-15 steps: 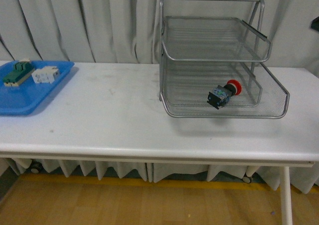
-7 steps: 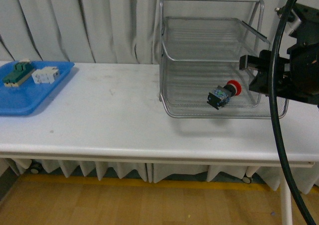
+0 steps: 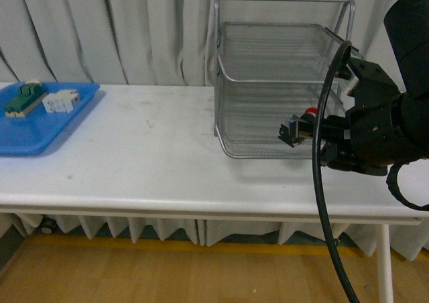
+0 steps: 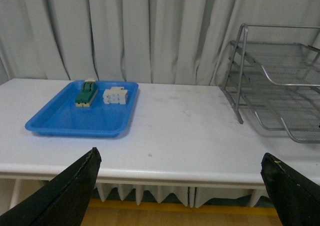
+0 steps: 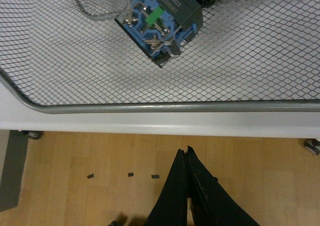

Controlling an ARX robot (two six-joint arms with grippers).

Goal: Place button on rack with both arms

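One red-capped push-button (image 3: pixel 299 125) lies in the silver wire-mesh rack's (image 3: pixel 288 62) bottom tier; placement looks done. Right claw (image 5: pixel 187 162) clenched empty, left (image 4: pixel 180 178) released; next, push against the rack and button.

1. The right arm (image 3: pixel 375 125), beside the wire rack (image 3: pixel 288 82) in the front view, is a bulky matte black block with angular housings and a rounded black shell at its upper end.
2. A thick black cable (image 3: pixel 325 182) loops from the top of that arm down past the table edge.
3. The right gripper (image 5: pixel 187 186) shows as two slim black fingers, pressed together into a pointed wedge.
4. The left gripper (image 4: pixel 182 196) shows two flat black fingers (image 4: pixel 70 191) with pale scuffed edges, set well apart.
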